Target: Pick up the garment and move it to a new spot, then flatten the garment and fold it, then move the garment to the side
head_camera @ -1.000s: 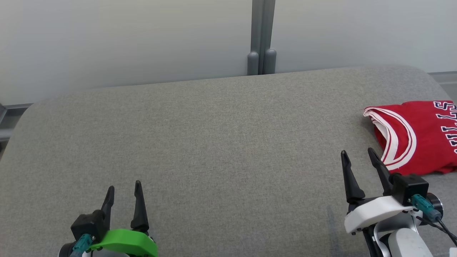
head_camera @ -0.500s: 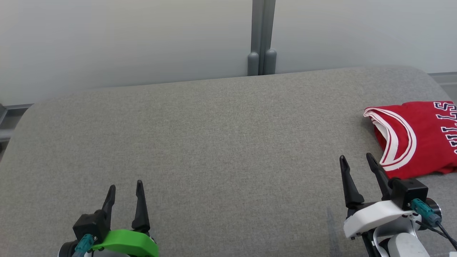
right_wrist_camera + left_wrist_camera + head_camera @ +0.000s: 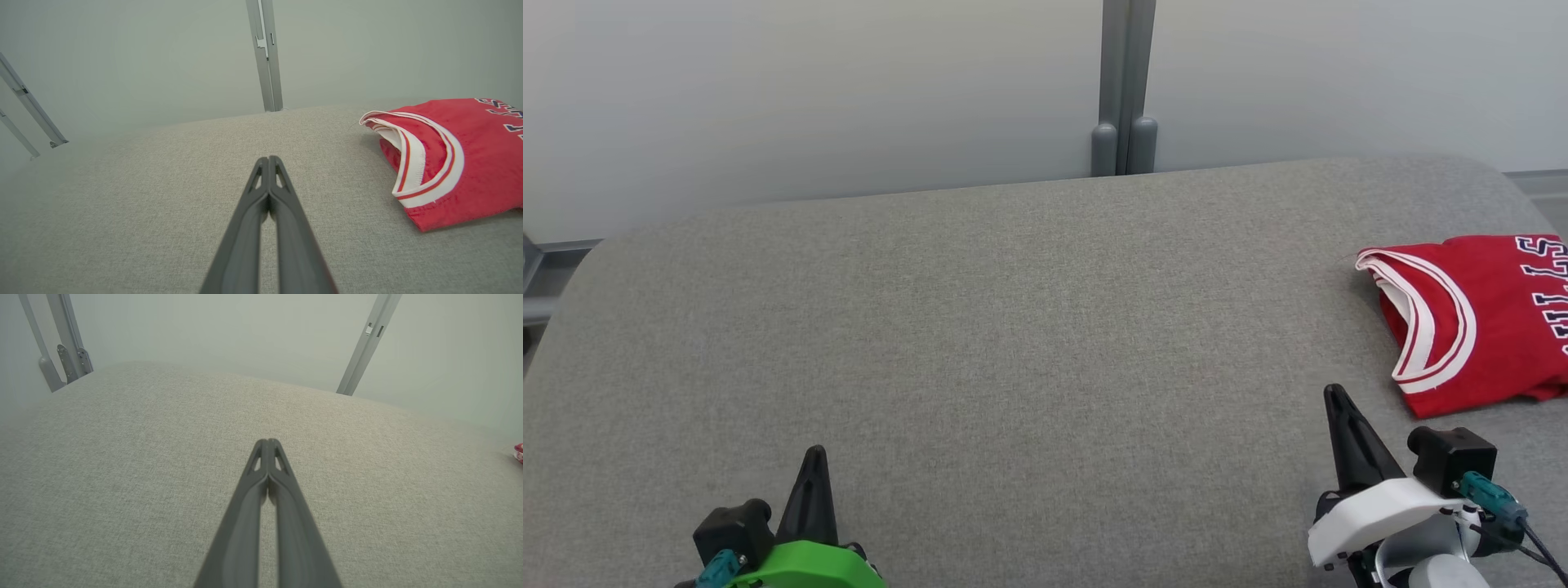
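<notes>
Both grippers have drawn back and closed since a second ago. The green-mounted left gripper (image 3: 813,465) and the white-mounted right gripper (image 3: 1339,404) have their fingers pressed together on nothing. The red jersey with white trim (image 3: 1478,327) lies folded at the right end of the grey fabric worktop (image 3: 1013,327) (the task seems finished). A grey metal post (image 3: 1123,82) stands behind and blocks nothing.

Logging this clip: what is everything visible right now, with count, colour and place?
jersey: one, red with white trim and lettering, folded, at the pad's right edge, touched by neither claw.
pad: one, grey fabric, spanning the head view.
frame posts: several, grey, upright against the wall.
wall: pale panels, behind the pad.
left claw: one, dark fingers on a green mount, shut, lower left.
right claw: one, dark fingers on a white mount, shut, lower right, short of the jersey.
</notes>
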Controlling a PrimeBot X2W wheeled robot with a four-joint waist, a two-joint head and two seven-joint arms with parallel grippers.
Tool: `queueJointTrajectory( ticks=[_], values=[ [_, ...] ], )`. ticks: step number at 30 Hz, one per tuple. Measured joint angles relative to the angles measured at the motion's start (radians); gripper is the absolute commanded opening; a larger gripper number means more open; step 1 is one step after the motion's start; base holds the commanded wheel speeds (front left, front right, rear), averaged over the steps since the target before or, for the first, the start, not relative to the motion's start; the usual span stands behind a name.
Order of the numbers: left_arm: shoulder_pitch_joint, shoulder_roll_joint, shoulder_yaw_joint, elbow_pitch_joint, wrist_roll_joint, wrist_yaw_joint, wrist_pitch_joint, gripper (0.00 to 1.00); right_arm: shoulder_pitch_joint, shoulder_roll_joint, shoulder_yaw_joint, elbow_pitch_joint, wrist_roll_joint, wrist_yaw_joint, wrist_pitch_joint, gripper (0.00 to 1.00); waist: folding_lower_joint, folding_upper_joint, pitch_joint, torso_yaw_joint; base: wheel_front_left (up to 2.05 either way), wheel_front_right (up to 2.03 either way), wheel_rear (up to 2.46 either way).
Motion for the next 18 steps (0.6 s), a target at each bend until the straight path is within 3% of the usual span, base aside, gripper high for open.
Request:
queueJointTrajectory(
  ticks=[18],
  values=[
    [-0.031,-0.018,0.057,0.005,-0.309,-0.048,0.085,0.00,-0.006,0.000,-0.052,0.004,0.364,0.000,0.079,0.00,0.0000,0.0000,0.008,-0.005,0.00,0.00,0.00]
  ],
)
